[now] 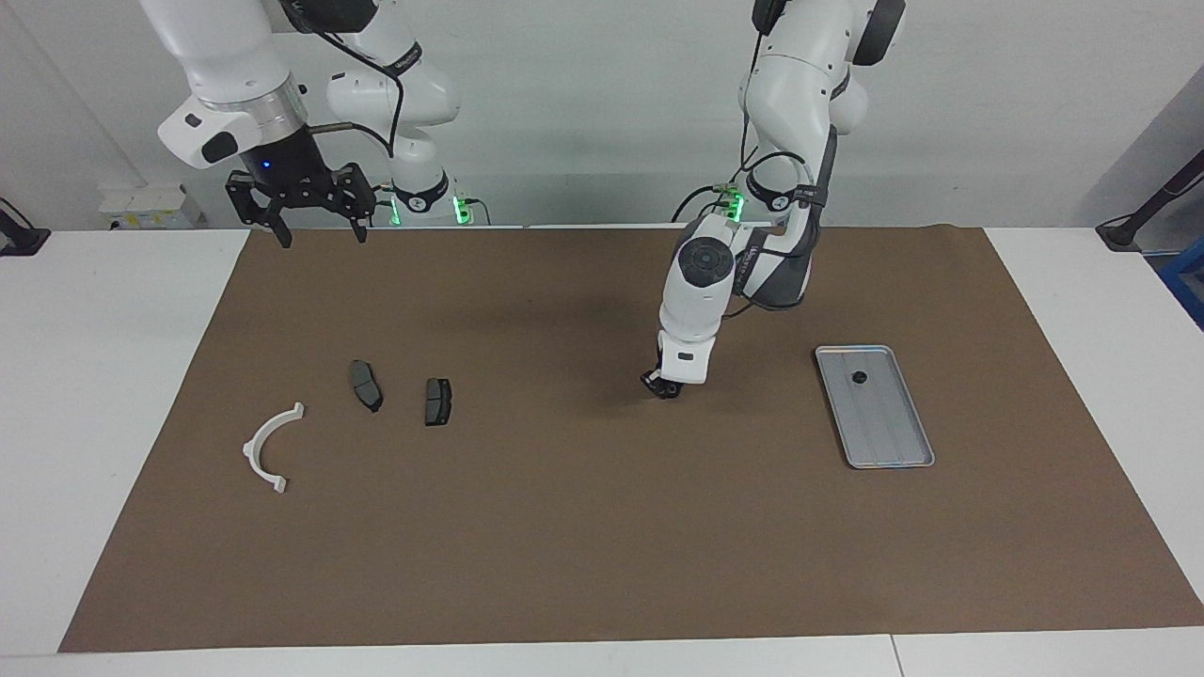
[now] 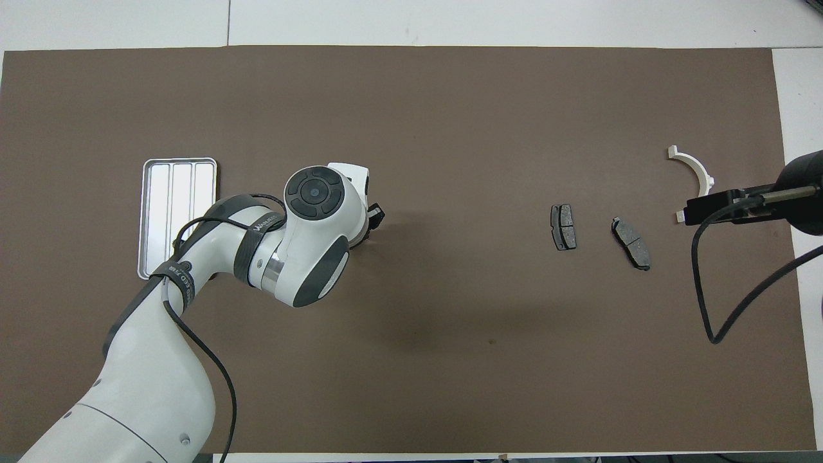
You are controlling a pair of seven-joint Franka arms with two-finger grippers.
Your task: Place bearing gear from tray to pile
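Brown-matted tabletop: the right gripper [image 1: 317,228] waits open above the mat's edge, with the pile [image 1: 367,385] lying near it. Between the pile and the tray [image 1: 889,432], the left gripper [image 1: 661,385] hangs low, and I cannot tell what it grips. A small dark part [image 1: 859,378] lies in the tray, and nothing has joined the pile yet.

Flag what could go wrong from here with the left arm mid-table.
1. A small dark part lies in the tray while the left gripper hangs low over the mat; it seems to be carrying something.
2. Whatever it holds is hidden, so a drop short of the brake pad could go unnoticed.
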